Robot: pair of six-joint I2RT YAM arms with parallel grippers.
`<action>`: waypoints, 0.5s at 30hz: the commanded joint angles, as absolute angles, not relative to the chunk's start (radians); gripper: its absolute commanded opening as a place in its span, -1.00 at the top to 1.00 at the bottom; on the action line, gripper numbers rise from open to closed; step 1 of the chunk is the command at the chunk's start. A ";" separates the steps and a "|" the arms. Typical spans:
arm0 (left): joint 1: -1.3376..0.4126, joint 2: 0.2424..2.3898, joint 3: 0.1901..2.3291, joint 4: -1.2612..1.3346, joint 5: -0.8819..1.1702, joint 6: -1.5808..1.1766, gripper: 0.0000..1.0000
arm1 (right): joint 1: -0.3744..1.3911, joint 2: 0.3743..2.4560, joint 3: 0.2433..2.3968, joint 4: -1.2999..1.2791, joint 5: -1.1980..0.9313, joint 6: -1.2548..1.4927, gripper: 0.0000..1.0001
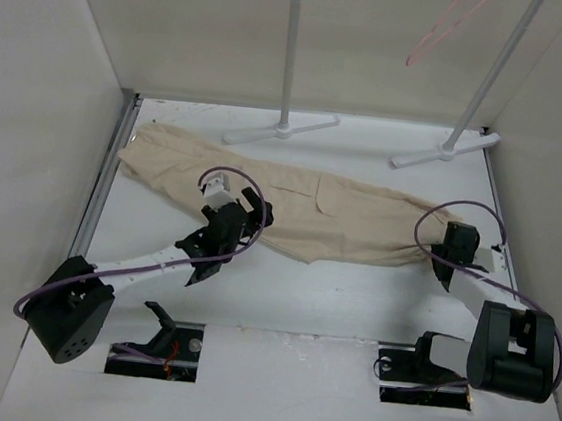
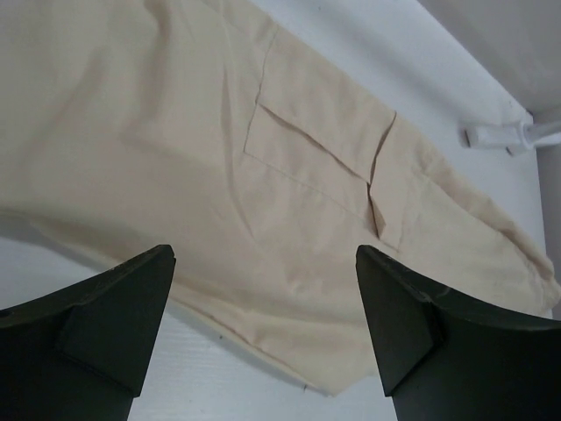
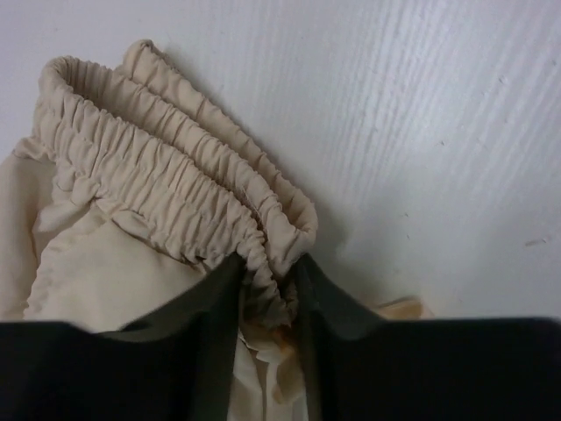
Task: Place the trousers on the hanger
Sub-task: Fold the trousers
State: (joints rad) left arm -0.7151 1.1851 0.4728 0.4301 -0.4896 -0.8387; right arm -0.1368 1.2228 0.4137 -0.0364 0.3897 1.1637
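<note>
The beige trousers (image 1: 292, 202) lie flat across the white table, legs to the far left, gathered waistband at the right. My left gripper (image 1: 245, 222) is open, hovering over the trousers' near edge; the left wrist view shows the flap pocket (image 2: 320, 145) ahead and the cloth edge between my two fingers (image 2: 114, 307). My right gripper (image 1: 444, 256) is shut on the elastic waistband (image 3: 175, 175), which bunches between its jaws in the right wrist view. The pink hanger (image 1: 443, 24) hangs at the top right, partly out of view.
Two grey-white rack poles with flat feet (image 1: 282, 128) (image 1: 446, 149) stand at the back of the table. White walls enclose left, back and right. Two openings in the near ledge (image 1: 158, 346) (image 1: 424, 378) hold the arm bases.
</note>
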 commanded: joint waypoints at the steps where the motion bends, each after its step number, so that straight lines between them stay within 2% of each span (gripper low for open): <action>1: -0.758 1.189 0.465 0.486 -0.453 -0.850 -0.66 | -0.125 1.256 0.405 0.003 0.399 1.210 0.56; 2: -0.769 1.190 0.466 0.485 -0.446 -0.847 -0.66 | -0.110 1.231 0.399 0.011 0.414 1.210 0.68; 4: -0.795 1.198 0.479 0.479 -0.434 -0.844 -0.65 | -0.087 1.149 0.397 -0.014 0.486 1.195 0.77; 9: -0.870 1.236 0.550 0.471 -0.376 -0.841 -0.63 | -0.073 0.866 0.455 -0.196 0.643 1.063 0.78; 15: -0.964 1.273 0.672 0.430 -0.316 -0.841 -0.59 | -0.165 0.585 0.540 -0.293 0.669 0.847 0.78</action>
